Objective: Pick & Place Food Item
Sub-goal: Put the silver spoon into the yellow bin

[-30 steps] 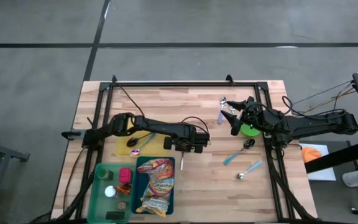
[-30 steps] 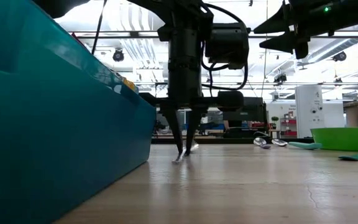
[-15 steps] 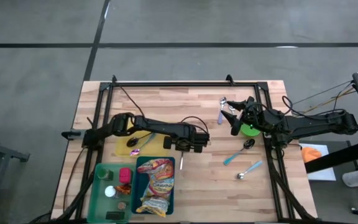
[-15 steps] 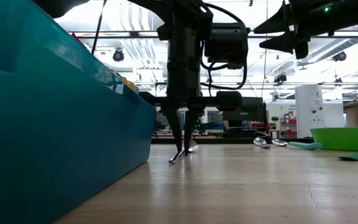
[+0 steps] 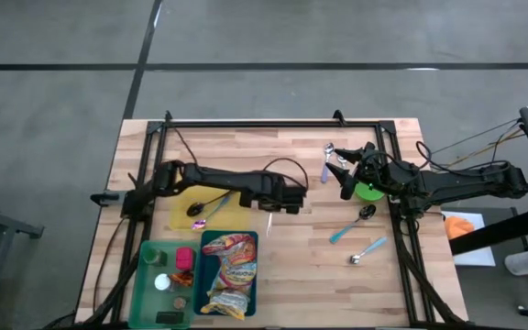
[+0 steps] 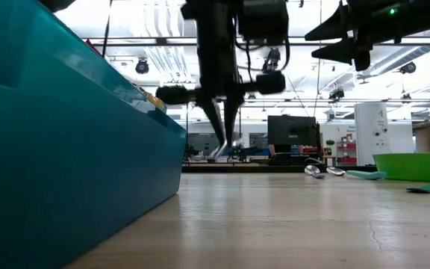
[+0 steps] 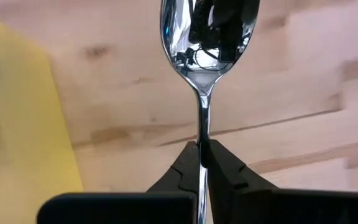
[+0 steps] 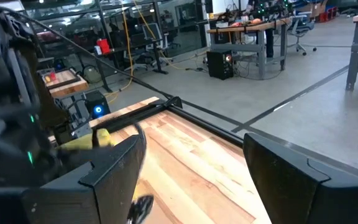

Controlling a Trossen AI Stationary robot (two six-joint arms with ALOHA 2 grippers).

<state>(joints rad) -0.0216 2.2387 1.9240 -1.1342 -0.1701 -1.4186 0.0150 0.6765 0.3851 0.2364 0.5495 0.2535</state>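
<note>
On the left of the wooden table (image 5: 246,151), a green tray (image 5: 150,275) and a teal bin (image 5: 207,295) sit side by side at the near edge, nearer the front and a little left of the left gripper (image 5: 269,216). The teal bin holds a colourful snack bag (image 5: 230,271); the green tray holds small items, one of them pink. A yellow mat (image 5: 191,207) lies flat just left of that gripper, with a purple-tipped utensil on it. The left gripper points nearly straight down and is clamped tight on the thin handle of a metal spoon (image 7: 205,37); in the left wrist view the handle is pinched between the two dark fingers (image 7: 185,168) and the bowl reaches out past them over bare wood, clear of the surface. In the low view the spoon (image 6: 220,151) hangs above the tabletop beside the teal bin's wall. Farther right, well apart from the left gripper, several spoons lie scattered on the wood, some with light blue handles. The right gripper (image 5: 348,186) waits there with its fingers spread wide and nothing between them, just beside a green bowl (image 5: 368,191).
</note>
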